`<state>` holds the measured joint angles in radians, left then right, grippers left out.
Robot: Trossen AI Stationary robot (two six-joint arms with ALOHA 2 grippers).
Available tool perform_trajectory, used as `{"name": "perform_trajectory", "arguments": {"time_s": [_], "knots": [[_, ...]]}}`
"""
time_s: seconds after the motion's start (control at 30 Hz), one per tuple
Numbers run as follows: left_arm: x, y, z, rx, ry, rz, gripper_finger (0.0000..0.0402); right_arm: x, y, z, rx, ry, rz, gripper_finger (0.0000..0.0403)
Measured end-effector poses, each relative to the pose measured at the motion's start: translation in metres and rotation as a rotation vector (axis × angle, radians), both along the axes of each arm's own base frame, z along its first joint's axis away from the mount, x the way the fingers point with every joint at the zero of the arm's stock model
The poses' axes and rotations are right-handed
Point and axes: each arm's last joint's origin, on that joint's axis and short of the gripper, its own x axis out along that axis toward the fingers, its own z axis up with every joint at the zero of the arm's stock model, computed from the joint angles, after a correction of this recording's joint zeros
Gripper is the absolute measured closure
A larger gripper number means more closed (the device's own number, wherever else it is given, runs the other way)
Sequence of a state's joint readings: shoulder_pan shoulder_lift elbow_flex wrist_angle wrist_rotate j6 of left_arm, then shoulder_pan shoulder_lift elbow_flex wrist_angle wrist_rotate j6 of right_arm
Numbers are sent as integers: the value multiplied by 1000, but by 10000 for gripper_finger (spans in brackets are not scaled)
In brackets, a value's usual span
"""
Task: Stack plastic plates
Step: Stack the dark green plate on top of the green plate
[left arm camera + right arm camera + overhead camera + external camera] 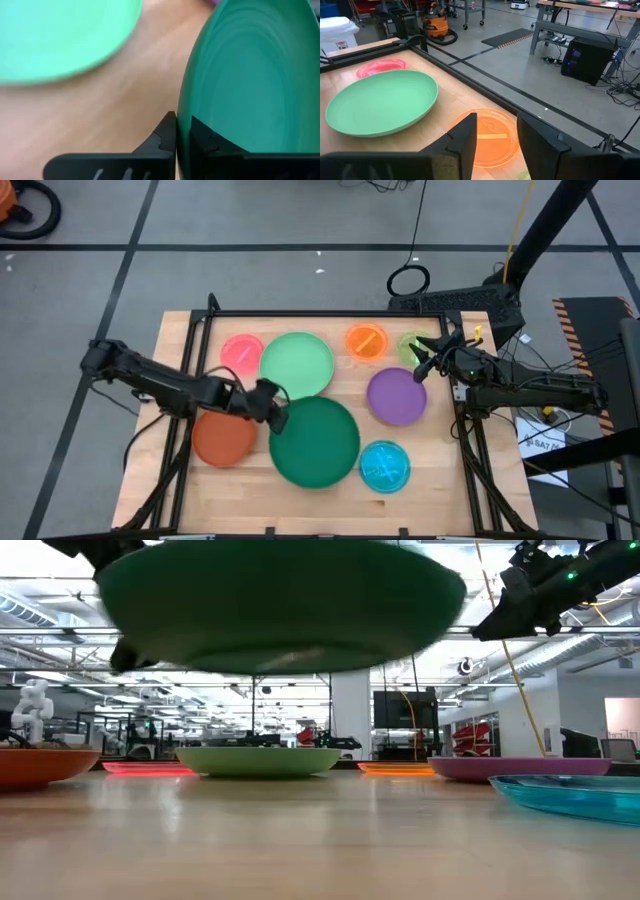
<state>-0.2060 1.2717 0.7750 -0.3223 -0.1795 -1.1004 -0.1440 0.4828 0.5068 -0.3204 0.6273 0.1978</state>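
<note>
the dark green plate [315,442] is held clear of the tabletop [450,480], seen in the low view hanging above the wood with open space beneath it. the left claw [272,412] is clenched on its rim, one finger [160,142] outside and the other inside the plate's wall. in the overhead view this plate sits near the middle of the front half.

the light green plate [296,364] lies flat just behind it. the pink plate [241,352] rests beside the light green one, toward the left rear corner. the red-orange plate [224,437] lies at the left, partly under the left arm. the orange plate [366,341] lies at the rear, with the lime plate [412,346] next to it. the purple plate [396,396] lies right of centre, and the blue plate [384,466] sits near the front, just beside the dark green one.

the right claw [432,356] hovers over the lime plate area with its fingers [465,137] spread and gripping nothing.
</note>
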Motion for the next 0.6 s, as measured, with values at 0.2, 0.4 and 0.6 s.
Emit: {"name": "perform_trajectory", "arguments": {"time_s": [0.2, 0.4, 0.6], "knots": [[-11, 45, 19, 81, -42, 71, 389, 0, 0, 0, 0, -1, 0, 271], [-22, 104, 18, 148, 20, 149, 389, 0, 0, 0, 0, -1, -1, 271], [-45, 160, 15, 196, 80, 240, 389, 0, 0, 0, -1, -1, -1, 271]]}}
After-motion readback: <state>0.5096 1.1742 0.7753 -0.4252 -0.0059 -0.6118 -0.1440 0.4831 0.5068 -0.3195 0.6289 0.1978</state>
